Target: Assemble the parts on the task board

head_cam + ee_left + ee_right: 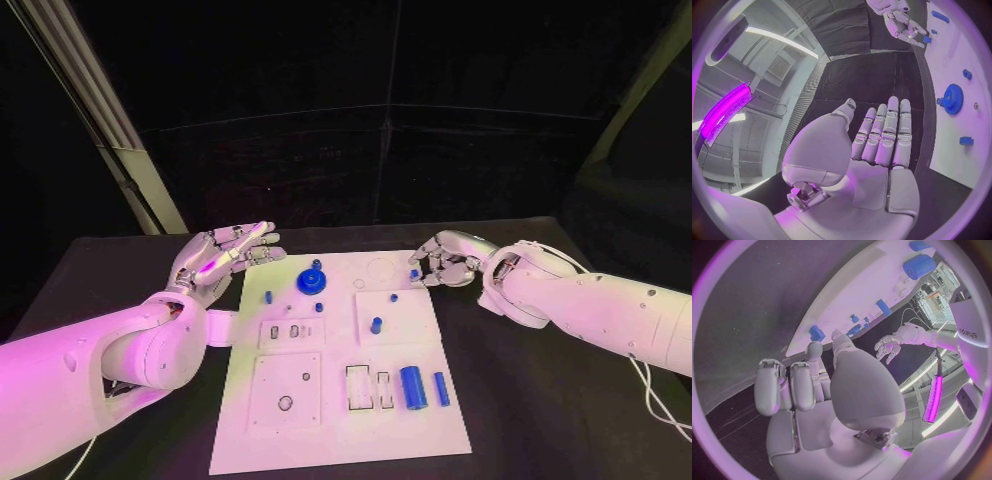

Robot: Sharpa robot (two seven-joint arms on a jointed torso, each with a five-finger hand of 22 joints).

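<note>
The white task board lies in the middle of the black table. A blue gear stands near its far edge, with small blue pegs around the middle. A thick blue cylinder and a thinner blue bar lie near the front right. My left hand hovers open beside the board's far left corner, fingers straight and together, holding nothing. My right hand is at the far right corner with fingers curled. Its thumb and a finger are just over a small blue part at the board's edge.
White plates with slots and holes are set into the board's near half. Bare black table lies to either side of the board. A dark backdrop with slanted poles closes off the far side.
</note>
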